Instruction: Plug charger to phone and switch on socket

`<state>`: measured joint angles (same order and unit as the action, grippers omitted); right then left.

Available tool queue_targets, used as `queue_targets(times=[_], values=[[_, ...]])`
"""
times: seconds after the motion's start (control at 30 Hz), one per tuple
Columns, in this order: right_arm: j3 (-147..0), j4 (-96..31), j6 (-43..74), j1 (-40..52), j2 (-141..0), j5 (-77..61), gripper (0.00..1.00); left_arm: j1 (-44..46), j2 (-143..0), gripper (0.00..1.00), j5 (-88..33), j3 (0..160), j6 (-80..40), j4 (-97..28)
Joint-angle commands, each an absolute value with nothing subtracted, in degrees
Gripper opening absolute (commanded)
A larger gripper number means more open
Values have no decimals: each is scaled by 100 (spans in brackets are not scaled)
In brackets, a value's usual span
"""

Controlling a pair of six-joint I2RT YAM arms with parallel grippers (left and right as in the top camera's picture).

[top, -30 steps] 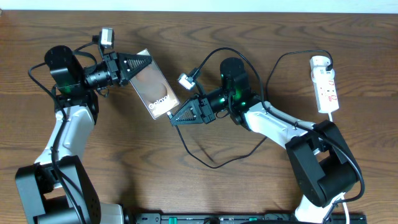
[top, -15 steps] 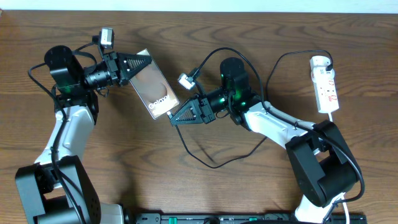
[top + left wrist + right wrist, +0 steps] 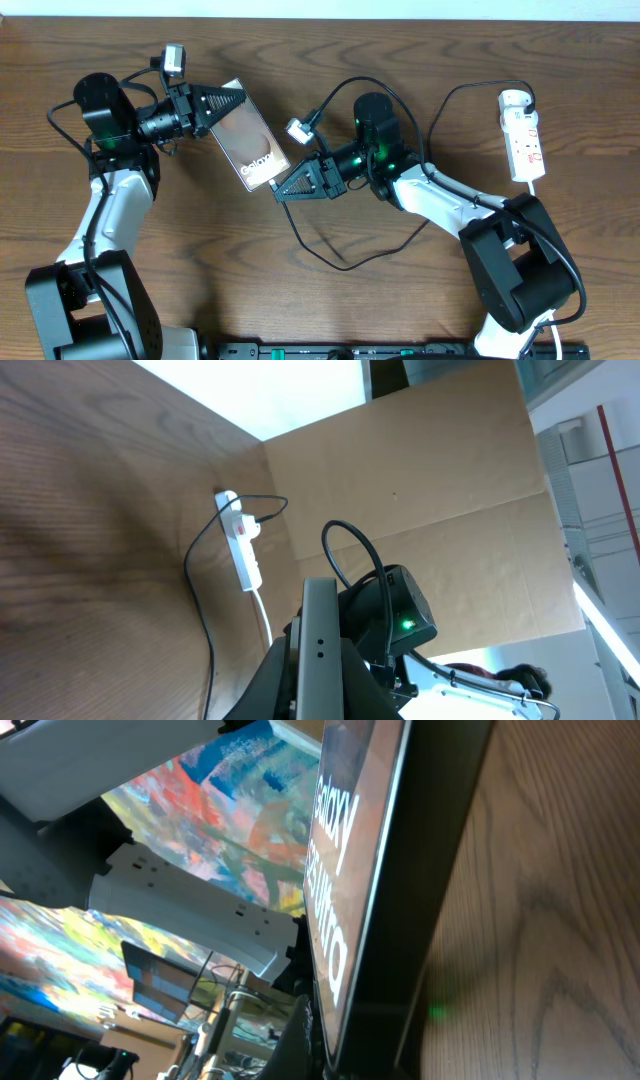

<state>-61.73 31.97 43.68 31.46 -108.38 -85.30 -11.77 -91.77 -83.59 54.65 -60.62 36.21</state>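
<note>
Plug tip of the charger (image 3: pixel 340 267) hidden at the right gripper (image 3: pixel 283 192) (against the near end of the phone (image 3: pixel 248 140)). Switch positions on the socket (image 3: pixel 524 142) too small to tell.

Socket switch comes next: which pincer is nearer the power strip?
Right. Right pincer holds the charger at the phone's printed end, closer to the power strip; left pincer grips the phone's opposite end, farther.

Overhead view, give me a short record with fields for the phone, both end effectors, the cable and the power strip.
phone: slanted between the two arms
left end effector: shut on the phone's upper end
right end effector: shut on the cable at the phone's label end
cable: loops over the table toward the power strip
connection: cable's end hidden, cannot tell
power strip: right side, untouched; switches too small to read
</note>
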Motion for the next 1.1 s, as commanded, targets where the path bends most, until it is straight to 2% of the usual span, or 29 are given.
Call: queue_targets(times=[0.0, 1.07], values=[[-6191, 3214, 4416, 3148, -10825, -8396, 1, -1111, -9065, 7, -8497, 5465, -6084, 3656], [-6191, 3291, 4521, 3116, -10825, -8305, 1, -875, -9065, 8, -8838, 5465, -5850, 3959]])
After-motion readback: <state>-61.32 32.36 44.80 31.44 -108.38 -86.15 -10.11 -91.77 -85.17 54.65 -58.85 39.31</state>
